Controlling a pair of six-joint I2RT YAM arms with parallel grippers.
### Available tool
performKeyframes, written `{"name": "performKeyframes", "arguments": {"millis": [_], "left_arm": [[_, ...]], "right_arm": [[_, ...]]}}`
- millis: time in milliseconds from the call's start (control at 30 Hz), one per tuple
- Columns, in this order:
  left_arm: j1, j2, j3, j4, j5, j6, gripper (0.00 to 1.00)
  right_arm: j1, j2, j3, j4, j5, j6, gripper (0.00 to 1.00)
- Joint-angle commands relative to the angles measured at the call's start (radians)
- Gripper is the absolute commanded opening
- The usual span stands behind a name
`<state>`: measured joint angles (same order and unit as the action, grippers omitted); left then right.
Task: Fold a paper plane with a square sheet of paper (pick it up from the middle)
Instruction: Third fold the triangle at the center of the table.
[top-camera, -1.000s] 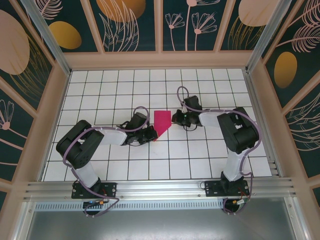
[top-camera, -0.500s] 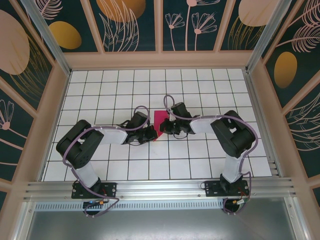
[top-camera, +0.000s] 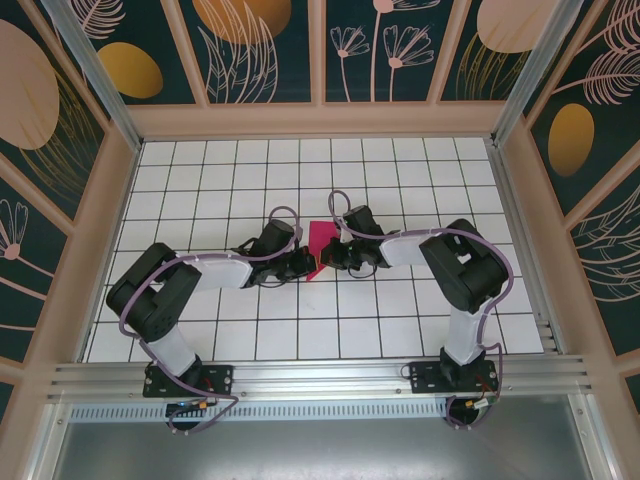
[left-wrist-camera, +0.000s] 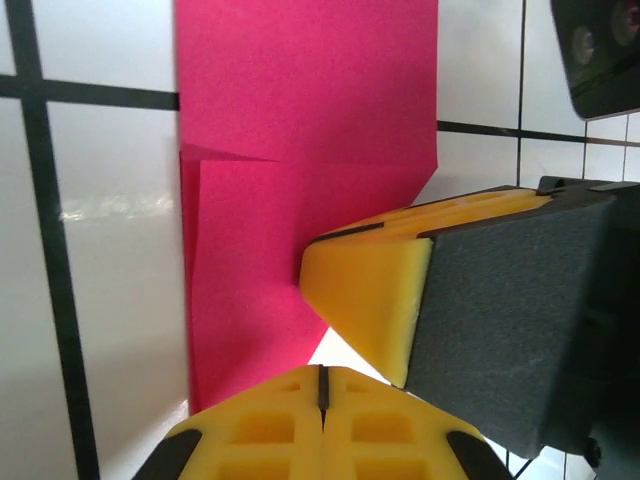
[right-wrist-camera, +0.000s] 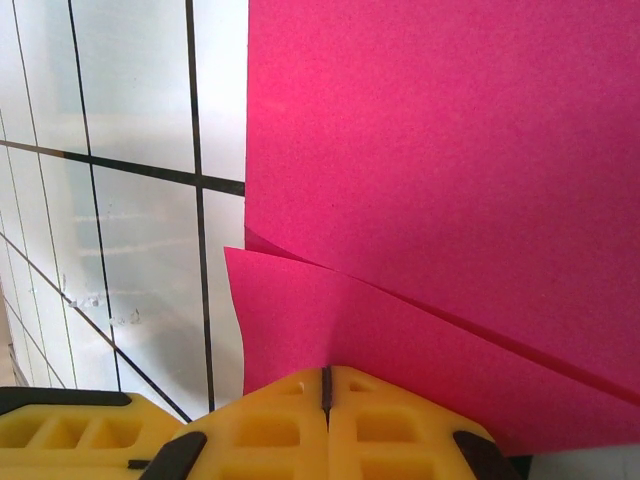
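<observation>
Right arm swung in from the side, and my right gripper (right-wrist-camera: 326, 390), pinched shut, now meets my left gripper (left-wrist-camera: 322, 390), also shut, both forearms stretched low, folded square sheet of paper (top-camera: 321, 238) at both fingertips.

Closed, the left fingers (left-wrist-camera: 262, 428) and right fingers (right-wrist-camera: 272, 428) nearly meet.
</observation>
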<state>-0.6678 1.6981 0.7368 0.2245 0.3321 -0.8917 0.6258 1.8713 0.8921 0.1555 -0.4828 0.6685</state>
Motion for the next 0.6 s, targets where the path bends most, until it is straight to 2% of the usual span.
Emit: {"name": "performKeyframes", "arguments": {"millis": [0, 133, 433, 567], "left_arm": [[0.003, 0.010, 0.007, 0.044, 0.014, 0.018, 0.05], [0.003, 0.070, -0.008, 0.063, 0.035, 0.004, 0.03], [0.001, 0.084, -0.076, 0.064, 0.091, 0.002, 0.00], [0.001, 0.053, -0.088, -0.044, 0.078, 0.067, 0.00]], "right_arm": [[-0.012, 0.053, -0.007, -0.052, 0.050, 0.006, 0.00], [-0.011, 0.055, -0.007, -0.056, 0.052, 0.007, 0.00], [-0.014, 0.075, 0.005, -0.092, 0.087, 0.020, 0.00], [-0.015, 0.083, 0.011, -0.114, 0.104, 0.023, 0.00]]}}
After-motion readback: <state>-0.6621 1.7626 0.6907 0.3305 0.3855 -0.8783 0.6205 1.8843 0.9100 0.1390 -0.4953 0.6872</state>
